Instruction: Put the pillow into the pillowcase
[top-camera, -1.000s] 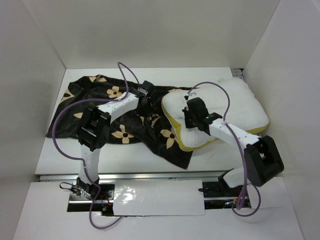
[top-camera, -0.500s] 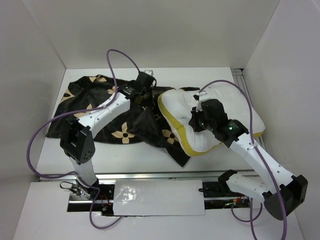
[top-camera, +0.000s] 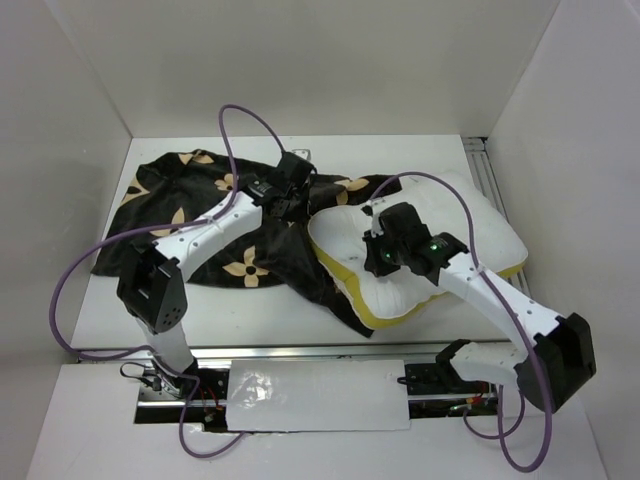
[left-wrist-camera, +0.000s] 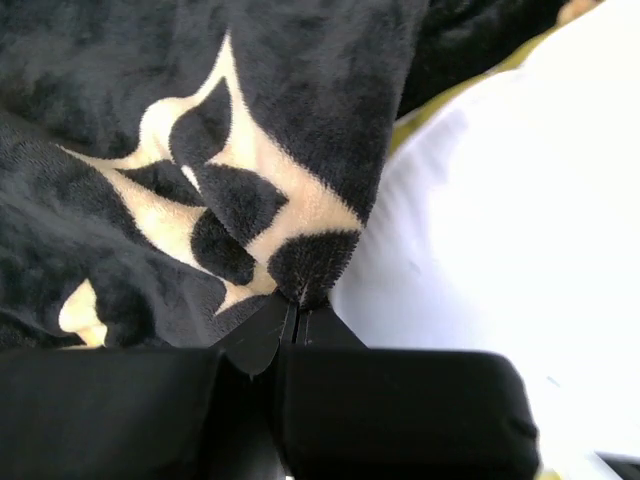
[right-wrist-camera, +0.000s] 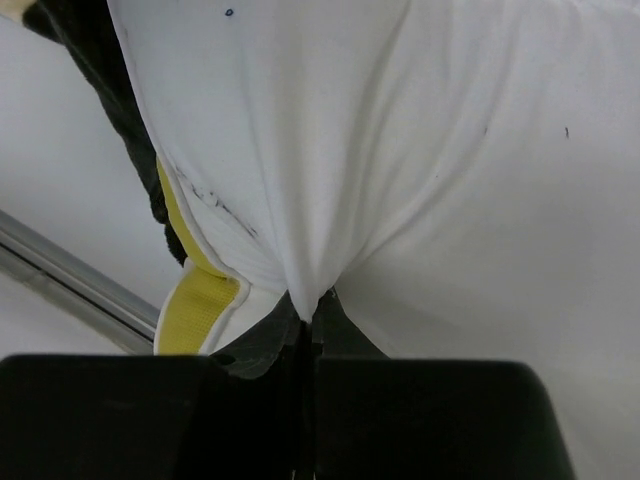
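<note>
**Fig. Both claws pinching cloth where pillow met pillowcase**

The pillowcase (top-camera: 190, 205) lay spread and rumpled across the left and centre of the white table (top-camera: 105, 315). Its upper edge was near the back wall (top-camera: 300, 60), and its lower right corner trailed toward the bottom centre of the frame. The pillow (top-camera: 470, 215) lay at centre right, its left end overlapping the dark fabric and its right edge close to the side wall (top-camera: 570, 120). Bare table showed along the bottom of the frame and in the lower left (the widest open strip).

The left gripper (left-wrist-camera: 297, 305) had its jaws pressed together on a fold of the pillowcase, a deep-pile black-brown plush with tan petal motifs. The right gripper (right-wrist-camera: 308, 322) pinched the pillow's smooth white cover, which drew into radiating creases at the grip. A yellow piping band (right-wrist-camera: 195, 300) ran along the seam in the lower left of the right wrist view. The pillow was plump and rounded, the pillowcase limp and folded.
</note>
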